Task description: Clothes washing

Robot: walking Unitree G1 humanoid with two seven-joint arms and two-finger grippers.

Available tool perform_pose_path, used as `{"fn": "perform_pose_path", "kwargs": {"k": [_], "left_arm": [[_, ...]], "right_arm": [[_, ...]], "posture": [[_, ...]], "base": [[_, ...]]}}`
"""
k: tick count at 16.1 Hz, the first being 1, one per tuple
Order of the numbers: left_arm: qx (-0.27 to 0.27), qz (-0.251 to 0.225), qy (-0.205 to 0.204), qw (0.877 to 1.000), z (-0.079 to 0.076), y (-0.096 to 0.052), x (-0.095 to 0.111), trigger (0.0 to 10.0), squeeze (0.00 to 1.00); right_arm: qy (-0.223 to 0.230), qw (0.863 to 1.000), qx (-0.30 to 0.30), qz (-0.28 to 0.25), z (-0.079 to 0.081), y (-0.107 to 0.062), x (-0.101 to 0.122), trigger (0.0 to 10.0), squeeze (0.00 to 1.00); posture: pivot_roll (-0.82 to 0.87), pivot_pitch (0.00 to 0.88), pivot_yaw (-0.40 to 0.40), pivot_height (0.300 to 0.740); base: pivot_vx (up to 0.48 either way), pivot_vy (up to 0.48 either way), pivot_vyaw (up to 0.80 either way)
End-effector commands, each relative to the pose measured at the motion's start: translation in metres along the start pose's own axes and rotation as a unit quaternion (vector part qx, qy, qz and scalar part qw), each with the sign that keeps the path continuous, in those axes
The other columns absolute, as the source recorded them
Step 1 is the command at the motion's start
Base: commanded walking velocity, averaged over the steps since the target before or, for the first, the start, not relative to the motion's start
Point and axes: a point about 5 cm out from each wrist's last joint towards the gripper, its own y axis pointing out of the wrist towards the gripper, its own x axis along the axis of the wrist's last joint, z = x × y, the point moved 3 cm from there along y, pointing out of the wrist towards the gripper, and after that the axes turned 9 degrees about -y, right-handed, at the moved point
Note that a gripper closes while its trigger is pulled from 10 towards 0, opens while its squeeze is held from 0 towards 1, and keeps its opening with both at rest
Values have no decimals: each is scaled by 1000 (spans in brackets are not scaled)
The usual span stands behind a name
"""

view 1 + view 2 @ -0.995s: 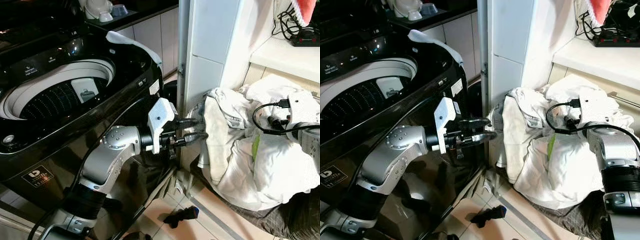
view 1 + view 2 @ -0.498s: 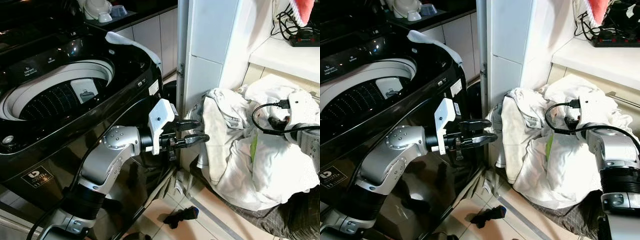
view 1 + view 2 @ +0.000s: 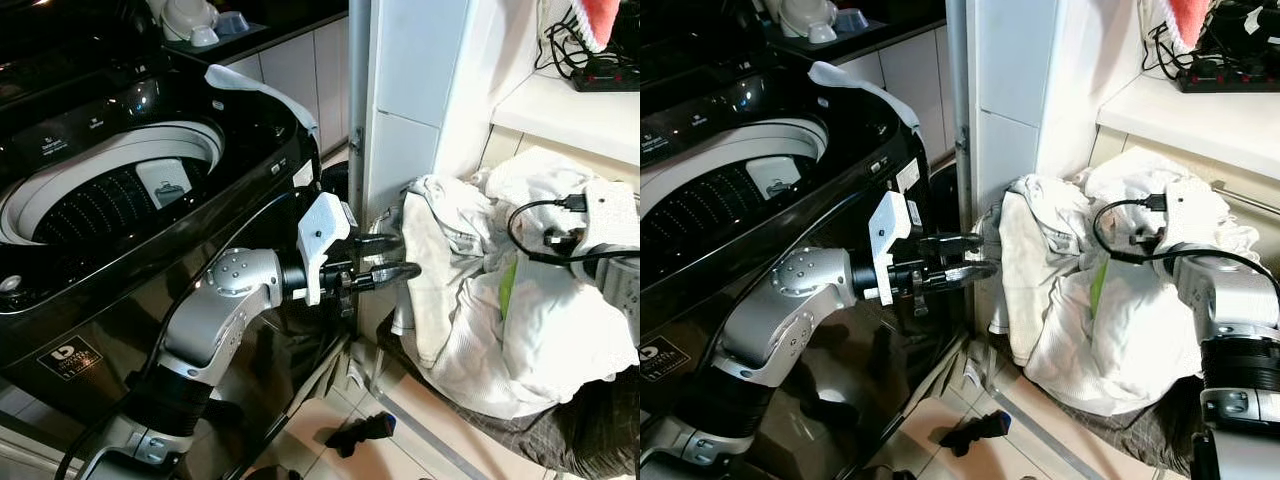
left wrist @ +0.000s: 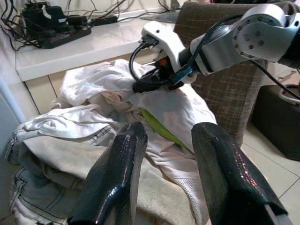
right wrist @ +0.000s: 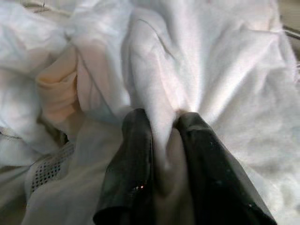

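White clothes pile [image 3: 480, 300] sits beside the black washer [image 3: 130, 200]. Right gripper [image 5: 161, 140] pinches its cloth; left gripper [image 3: 395, 257] gapes empty beside it.

Open air between the left gripper [image 3: 395, 256] and the laundry pile [image 3: 480, 300]; washer drum [image 3: 110, 195] gapes uncovered, white pillar [image 3: 410, 100] crowds the gap alongside.

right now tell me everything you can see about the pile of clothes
The pile of clothes is mostly white, crumpled fabric with a pale denim piece and a green strip showing. It is heaped on a brown checked seat beside the white cabinet. The right gripper pinches a white fold; the left gripper is open at its edge.
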Motion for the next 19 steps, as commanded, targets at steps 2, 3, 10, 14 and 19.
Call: {"fn": "perform_pose_path", "kwargs": {"k": [2, 3, 10, 14, 19], "left_arm": [[15, -4, 10, 1000, 7, -2, 6, 10000, 0], [18, -6, 10, 1000, 7, -3, 6, 10000, 0], [52, -40, 23, 998, 15, -5, 22, 10000, 0], [92, -71, 23, 993, 25, -5, 36, 10000, 0], [92, -71, 23, 993, 25, -5, 36, 10000, 0]], "right_arm": [[13, 1000, -3, -7, -1, -2, 2, 0, 0], [23, 1000, -5, -12, -1, -2, 2, 0, 0], [36, 988, -33, -148, -30, -49, 82, 0, 0], [56, 970, -14, -235, -33, -76, 125, 0, 0], [56, 970, -14, -235, -33, -76, 125, 0, 0]], "posture": [[-106, 0, 101, 740], [-106, 0, 105, 740], [-100, 0, 103, 740], [-108, 0, 109, 740], [-108, 0, 109, 740]], "base": [[0, 0, 0], [0, 0, 0], [0, 0, 0], [0, 0, 0], [0, 0, 0]]}}
